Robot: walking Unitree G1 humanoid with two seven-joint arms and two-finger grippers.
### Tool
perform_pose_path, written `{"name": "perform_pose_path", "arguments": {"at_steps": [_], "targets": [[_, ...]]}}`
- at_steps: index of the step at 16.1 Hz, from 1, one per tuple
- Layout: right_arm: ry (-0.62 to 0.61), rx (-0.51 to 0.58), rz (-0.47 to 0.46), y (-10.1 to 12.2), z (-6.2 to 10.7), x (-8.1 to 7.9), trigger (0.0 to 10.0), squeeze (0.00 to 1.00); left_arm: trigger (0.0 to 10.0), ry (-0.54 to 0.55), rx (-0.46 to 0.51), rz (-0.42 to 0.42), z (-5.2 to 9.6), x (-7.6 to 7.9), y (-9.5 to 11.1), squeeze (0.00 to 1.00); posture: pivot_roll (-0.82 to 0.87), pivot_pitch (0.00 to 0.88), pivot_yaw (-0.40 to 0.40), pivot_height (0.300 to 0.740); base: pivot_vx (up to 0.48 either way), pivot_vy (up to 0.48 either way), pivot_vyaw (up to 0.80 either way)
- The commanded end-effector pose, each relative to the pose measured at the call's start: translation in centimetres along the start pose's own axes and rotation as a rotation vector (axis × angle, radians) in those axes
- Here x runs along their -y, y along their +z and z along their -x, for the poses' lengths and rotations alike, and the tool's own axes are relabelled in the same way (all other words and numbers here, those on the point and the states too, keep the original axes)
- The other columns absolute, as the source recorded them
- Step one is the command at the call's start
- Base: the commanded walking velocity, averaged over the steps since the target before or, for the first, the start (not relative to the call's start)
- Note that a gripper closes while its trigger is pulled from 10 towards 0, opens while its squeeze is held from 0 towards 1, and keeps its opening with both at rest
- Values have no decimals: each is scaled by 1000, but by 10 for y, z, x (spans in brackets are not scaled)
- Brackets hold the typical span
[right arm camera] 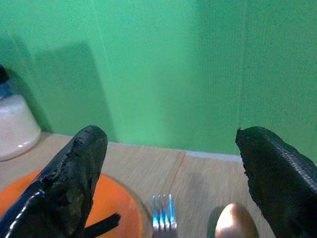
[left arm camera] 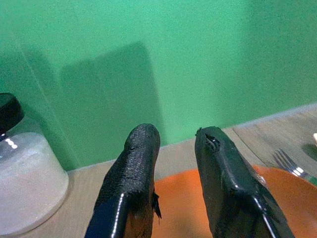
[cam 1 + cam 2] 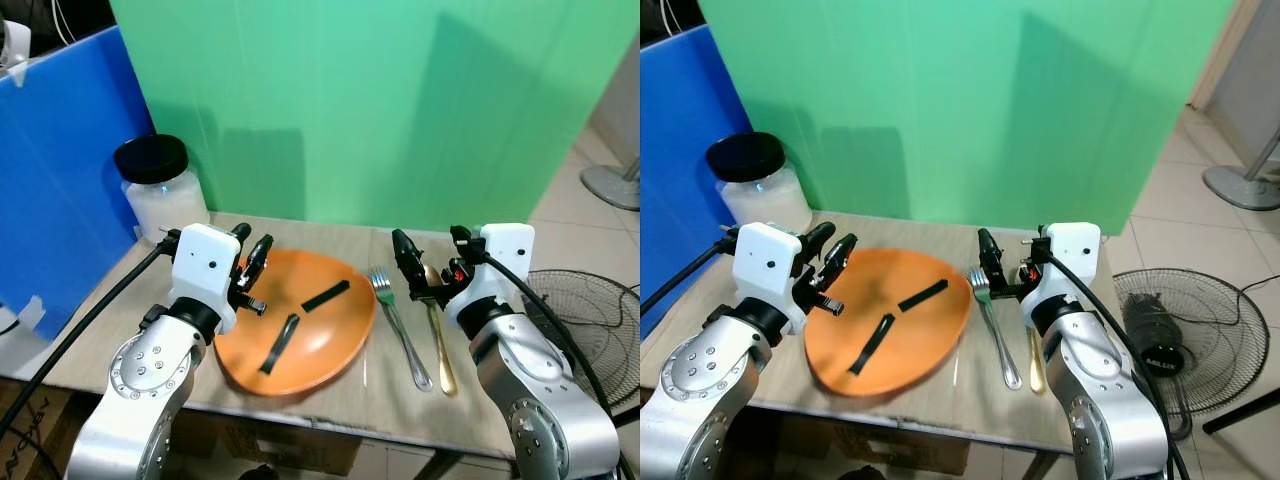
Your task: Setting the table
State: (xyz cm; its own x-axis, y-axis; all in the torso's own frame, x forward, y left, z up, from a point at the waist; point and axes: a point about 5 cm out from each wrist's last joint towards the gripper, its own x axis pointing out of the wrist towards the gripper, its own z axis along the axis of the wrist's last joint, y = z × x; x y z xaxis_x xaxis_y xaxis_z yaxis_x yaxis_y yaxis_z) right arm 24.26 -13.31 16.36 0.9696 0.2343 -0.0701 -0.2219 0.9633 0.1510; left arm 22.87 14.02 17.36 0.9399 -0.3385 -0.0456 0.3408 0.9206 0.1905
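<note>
Plate (image 3: 320, 340) left of fork (image 3: 400, 325) — spoon (image 3: 441, 345) rightmost, jar (image 3: 160, 190) behind.

Surface (image 3: 330, 400) – pale wood-grain laminate, matt. Plate (image 3: 330, 335) – orange, smooth, low sheen, looks plastic; two matt black strips (image 3: 300, 320) on it. Fork (image 3: 398, 325) polished silver metal, spoon (image 3: 438, 345) glossy gold metal. Jar (image 3: 165, 205) clear and glossy, white grainy fill, matt black lid. Left hand (image 2: 176, 183) and right hand (image 1: 171, 183): black finger pads, rough pebbled rubber, worn at tips. Arms brushed silver metal, white plastic wrist housings. Backdrop (image 3: 400, 110) matt green board; blue panel (image 3: 60, 170) looks like corrugated plastic.
</note>
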Motion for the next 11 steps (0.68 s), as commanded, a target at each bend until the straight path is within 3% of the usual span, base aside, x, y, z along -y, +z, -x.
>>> {"name": "perform_pose_path", "arguments": {"at_steps": [1, 3, 4, 6, 9, 10, 11], "targets": [[4, -1, -22, 3, -4, 2, 10000, 1000, 10000, -41, -3, -11, 0, 2, 0, 0, 149, 0, 22, 740, 0, 0, 0], [-5, -30, -68, 7, -13, 13, 10000, 1000, 10000, -125, -18, -49, 1, 2, -2, 0, 150, 0, 24, 740, 0, 0, 0], [32, -94, -83, 6, -18, 17, 10000, 1000, 10000, -174, -27, -71, 1, 1, -3, 0, 147, 0, 29, 740, 0, 0, 0], [95, -218, -76, 4, -26, 23, 10000, 1000, 10000, -264, -53, -95, 4, 2, -5, 0, 142, 0, 28, 740, 0, 0, 0], [146, -295, -46, 8, -34, 26, 10000, 1000, 10000, -347, -88, -105, 8, 7, -10, 0, 137, 0, 21, 740, 0, 0, 0], [143, -335, 10, 9, -38, 29, 10000, 776, 10000, -384, -110, -126, 10, 9, -14, 0, 138, 0, 15, 740, 0, 0, 0], [128, -381, 89, 9, -40, 34, 10000, 0, 10000, -403, -125, -138, 10, 10, -16, 0, 137, 0, 8, 740, 0, 0, 0]]}}
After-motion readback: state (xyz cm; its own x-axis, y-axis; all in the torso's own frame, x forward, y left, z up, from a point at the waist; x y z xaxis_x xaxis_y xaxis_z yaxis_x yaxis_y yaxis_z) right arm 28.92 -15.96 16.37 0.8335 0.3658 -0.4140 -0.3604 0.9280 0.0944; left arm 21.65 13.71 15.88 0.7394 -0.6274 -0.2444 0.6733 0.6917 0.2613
